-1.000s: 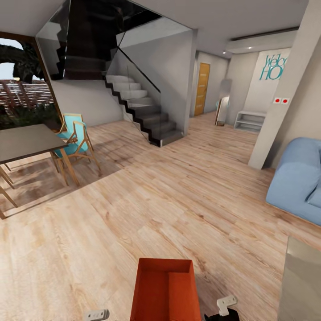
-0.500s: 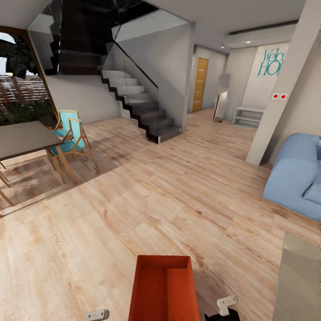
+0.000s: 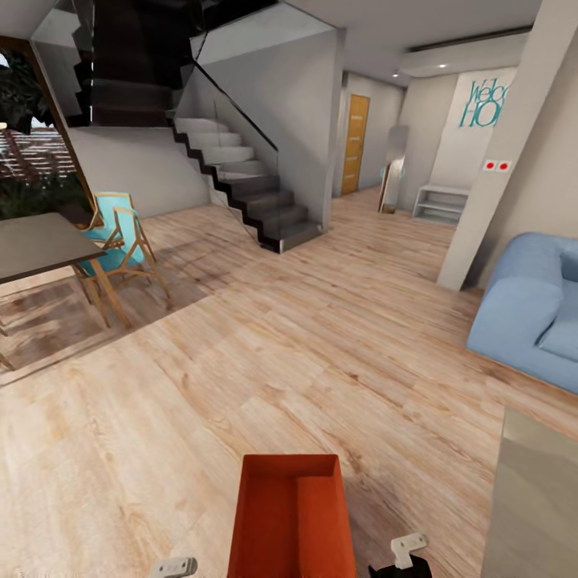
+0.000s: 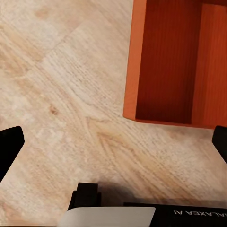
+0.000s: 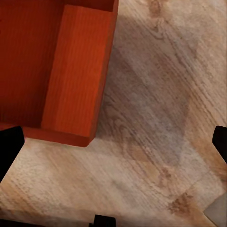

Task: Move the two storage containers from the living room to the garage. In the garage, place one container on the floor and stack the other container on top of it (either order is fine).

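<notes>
An orange-red storage container (image 3: 291, 518) shows in the head view low in the middle, open top up, above the light wood plank floor (image 3: 265, 361) of the living room; what carries it cannot be seen. Inside it, the right side of the bare floor is lit more brightly, beside the left wall's shadow, and a second container cannot be made out. The left gripper (image 3: 173, 567) shows as a small pale piece just beside the container's lower left side, and the right gripper (image 3: 408, 551) as a pale piece with a dark part, near the container's lower right side; neither visibly touches the container. In the left wrist view the container (image 4: 175, 61) hangs over the planks (image 4: 66, 109), and the two dark fingertips (image 4: 9, 146) stand far apart at opposite sides of the picture, so the jaws are spread with nothing between them. In the right wrist view the container (image 5: 52, 66) casts a grey shadow on the planks (image 5: 156, 109), and its dark fingertips (image 5: 9, 144) are likewise spread wide and hold nothing. Farther off, a staircase (image 3: 241, 181) with glass panels rises in the middle of the room, a wooden chair with a turquoise seat (image 3: 116, 241) stands at a grey dining table (image 3: 36, 245) on the left, a blue sofa (image 3: 526, 309) sits on the right, a glossy grey low table (image 3: 534, 498) shows at the lower right, and an orange-brown door (image 3: 353, 144) stands at the end of the hallway.
</notes>
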